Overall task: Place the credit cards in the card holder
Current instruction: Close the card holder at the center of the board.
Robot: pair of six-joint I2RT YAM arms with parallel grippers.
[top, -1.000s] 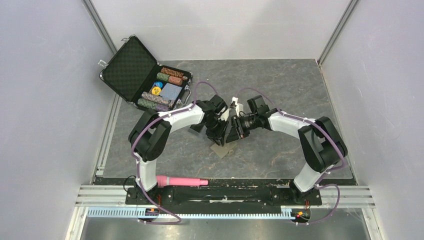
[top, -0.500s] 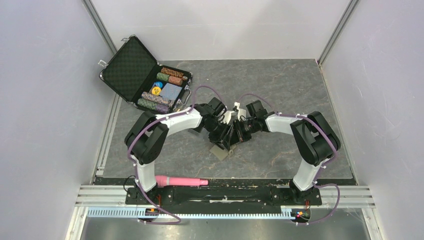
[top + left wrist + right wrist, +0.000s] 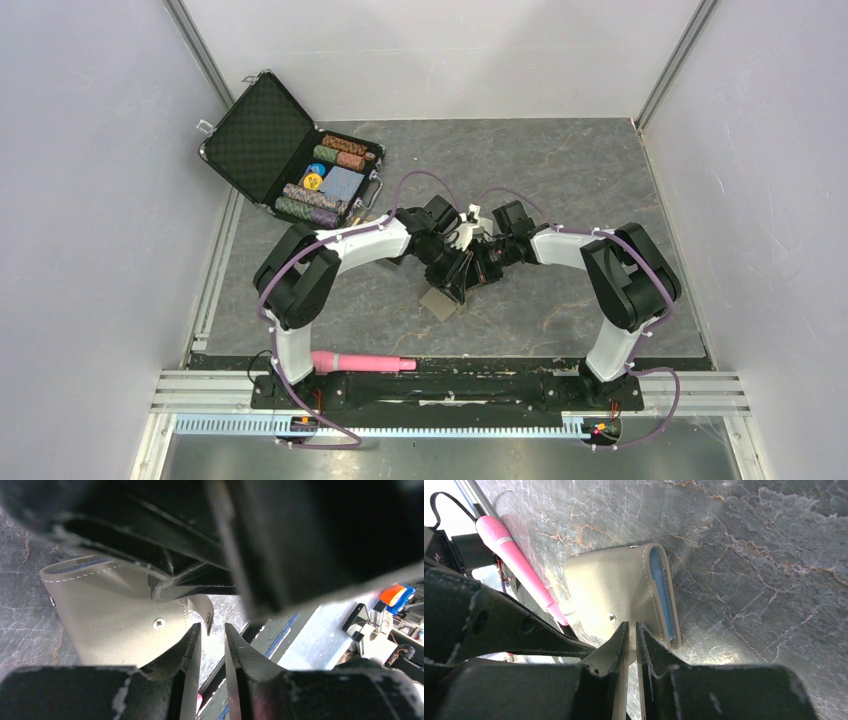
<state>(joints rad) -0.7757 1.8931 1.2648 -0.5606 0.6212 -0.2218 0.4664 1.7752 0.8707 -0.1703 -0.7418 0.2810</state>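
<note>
Wallet (image 3: 614, 590) lies just ahead of both grippers, a blue strip of lining showing. Left gripper (image 3: 212, 630) is narrow, tab (image 3: 204, 611) at its tips; right gripper (image 3: 632, 627) is nearly closed, its hold unclear. Best to pinch the tab squarely and lift slowly. No cards show.

We see a matt, stitched leather-look card holder (image 3: 609, 587) with a shiny metal stud (image 3: 611, 616); the bench (image 3: 749, 555) looks stone-veined.

taupe card holder (image 3: 619, 587), blue inside; grey marbled table (image 3: 749, 555).
</note>
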